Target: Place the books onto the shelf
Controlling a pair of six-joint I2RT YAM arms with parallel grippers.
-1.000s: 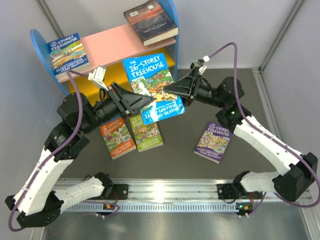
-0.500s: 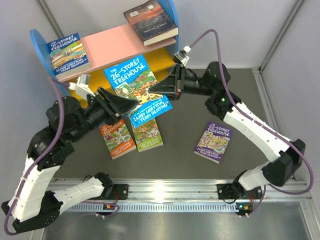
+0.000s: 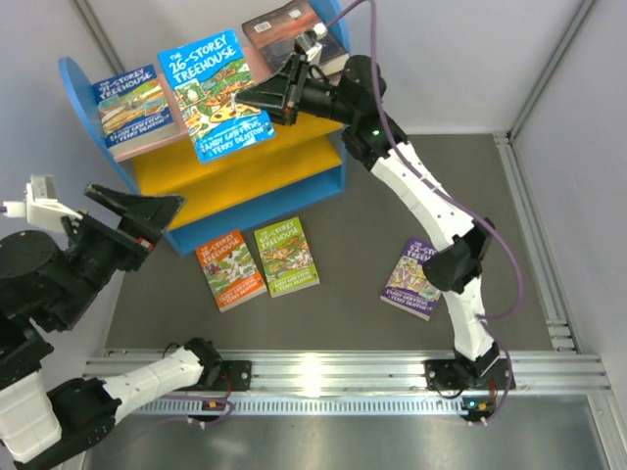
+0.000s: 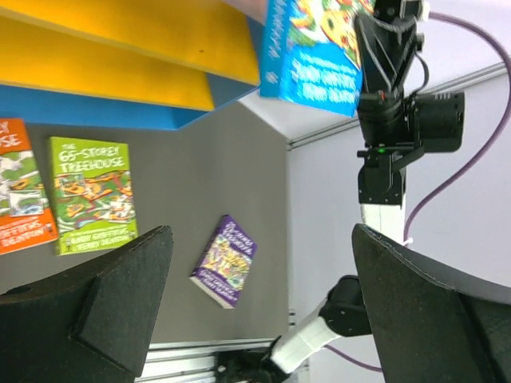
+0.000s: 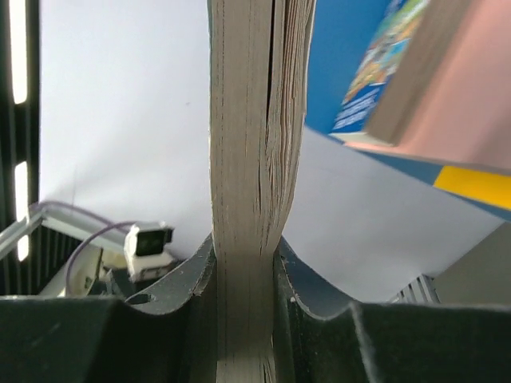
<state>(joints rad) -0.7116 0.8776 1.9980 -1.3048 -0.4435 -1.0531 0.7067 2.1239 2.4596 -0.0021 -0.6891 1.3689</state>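
Blue-covered "26-Storey Treehouse" paperback (image 3: 214, 93) sits over the pink top board of the small blue-sided shelf (image 3: 73, 83) in the top view, its right edge pinched by your right fingers (image 3: 265, 98). Lower it flat between the smaller blue paperback (image 3: 132, 106) and the thick dark book (image 3: 279, 24) before releasing. Your left fingers (image 3: 132, 206) stand wide, holding nothing, well apart from it. From the left wrist, the book (image 4: 311, 56) is far beyond those spread fingers (image 4: 96, 311). From the right wrist, its page edge (image 5: 255, 159) is clamped between both pads (image 5: 307, 291).
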